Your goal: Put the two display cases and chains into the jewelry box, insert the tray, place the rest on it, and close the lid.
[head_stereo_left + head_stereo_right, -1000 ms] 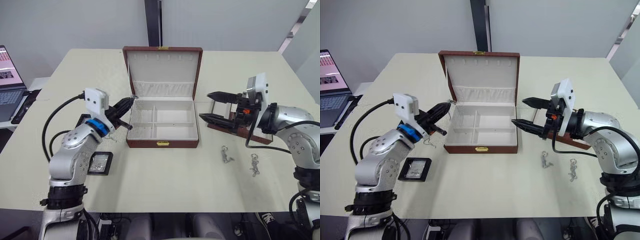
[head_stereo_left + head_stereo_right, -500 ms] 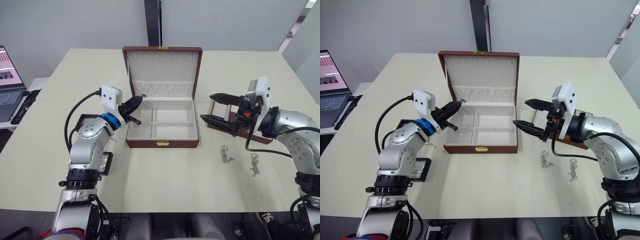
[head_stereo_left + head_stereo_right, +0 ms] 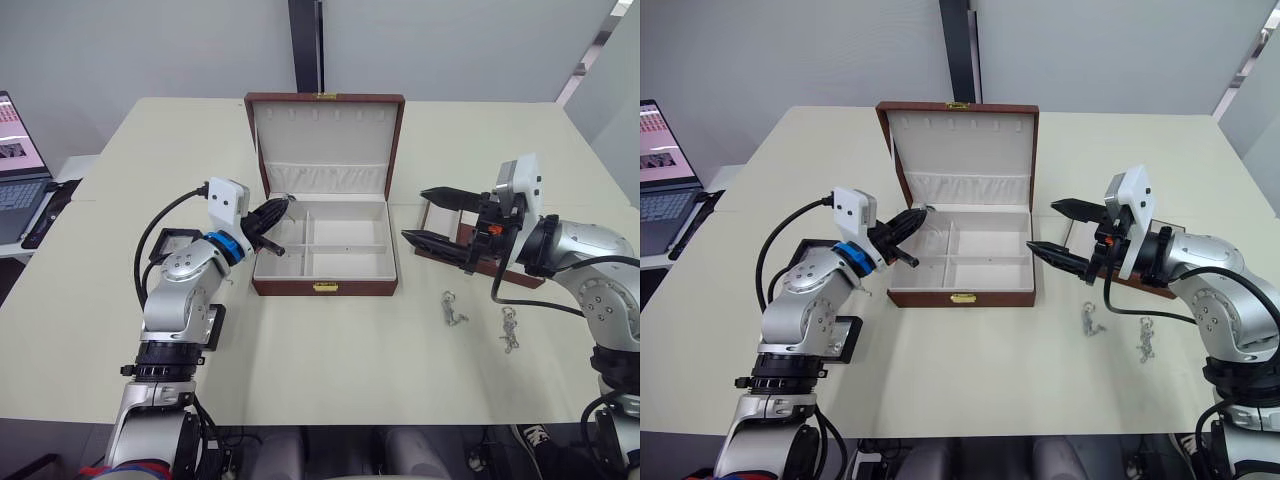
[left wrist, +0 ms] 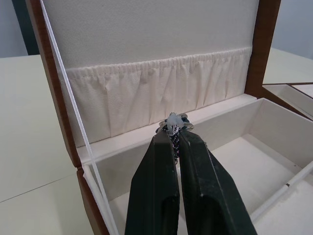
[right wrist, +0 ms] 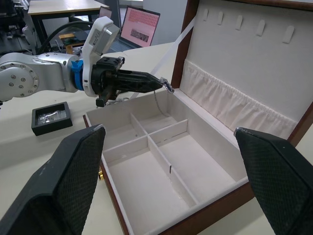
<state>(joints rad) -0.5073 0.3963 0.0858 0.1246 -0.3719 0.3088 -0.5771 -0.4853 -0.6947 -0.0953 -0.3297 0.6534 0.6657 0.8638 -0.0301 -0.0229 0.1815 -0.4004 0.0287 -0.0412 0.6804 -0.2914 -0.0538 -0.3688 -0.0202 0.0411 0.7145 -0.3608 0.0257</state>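
Cream tabletop (image 3: 330,370) under grey walls; a laptop (image 3: 20,160) sits at nine o'clock. I read no lettering. My left gripper (image 3: 283,204) pinches a chain (image 5: 157,100) over the open jewelry box's (image 3: 325,288) left rim. My right gripper (image 3: 411,213) stands spread at three o'clock. Two chains (image 3: 452,309) lie at four o'clock, one display case (image 3: 176,243) at eight.

You have a pale cream counter (image 3: 330,340) under everything, its far edge meeting a grey wall. Off its left side sits an open laptop (image 3: 18,165) — screen lit with rows of small pink-red tiles — on a lower surface beside the counter. A dark vertical strip (image 3: 305,45) runs up the wall behind the counter's middle. In the right wrist view you can see a second desk (image 5: 63,6) further back.
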